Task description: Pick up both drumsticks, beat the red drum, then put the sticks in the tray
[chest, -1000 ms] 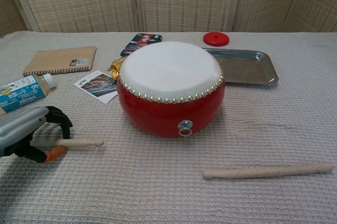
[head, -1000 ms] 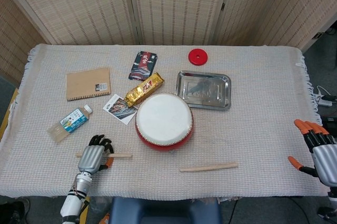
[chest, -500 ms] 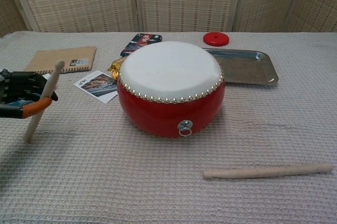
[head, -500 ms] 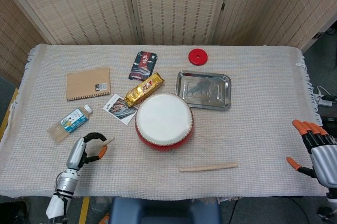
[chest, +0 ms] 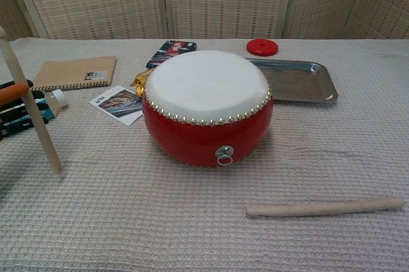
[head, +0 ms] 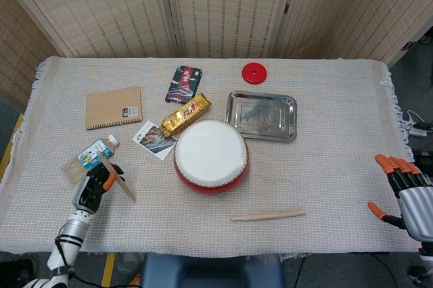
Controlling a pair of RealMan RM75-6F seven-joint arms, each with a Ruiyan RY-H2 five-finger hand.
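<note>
Left hand (head: 91, 188) near the table's front-left corner grips one stick (head: 116, 176), lifted off the cloth and slanting. Right hand (head: 406, 193) hangs off the right edge, fingers spread, holding nothing. Second stick (head: 268, 216) lies by the front edge. Drum (head: 210, 155) unbeaten, I'd say; tray (head: 233, 122) holds no sticks.

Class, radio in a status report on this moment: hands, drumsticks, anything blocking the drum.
Left hand holds one wooden drumstick off the table. Right hand open, empty. Second wooden drumstick lies before the red drum. Nothing blocking.
</note>
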